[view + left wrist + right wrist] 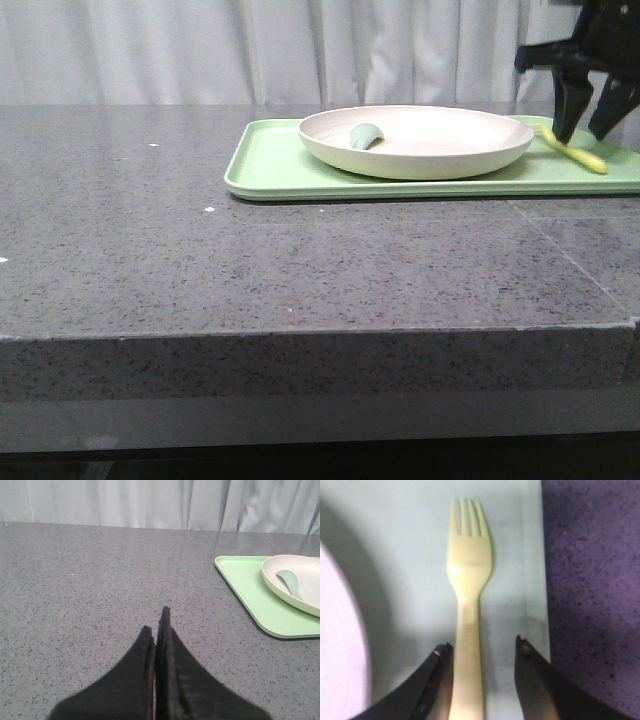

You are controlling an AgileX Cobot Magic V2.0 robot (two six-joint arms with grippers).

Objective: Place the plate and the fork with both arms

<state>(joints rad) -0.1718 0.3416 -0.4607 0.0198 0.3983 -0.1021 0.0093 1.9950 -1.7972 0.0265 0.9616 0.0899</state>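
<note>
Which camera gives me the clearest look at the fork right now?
The right wrist view: the fork fills the picture, tines visible, handle between the open right gripper fingers. The front view shows only a yellow sliver of it on the tray. The left wrist view misses it.

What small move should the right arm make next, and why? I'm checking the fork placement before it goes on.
Probably lift the right claw away from the fork. The wrist view shows its fingers open on either side of the handle, which lies flat on the green tray beside the plate. The handle sits nearer one finger, so back away gently.
</note>
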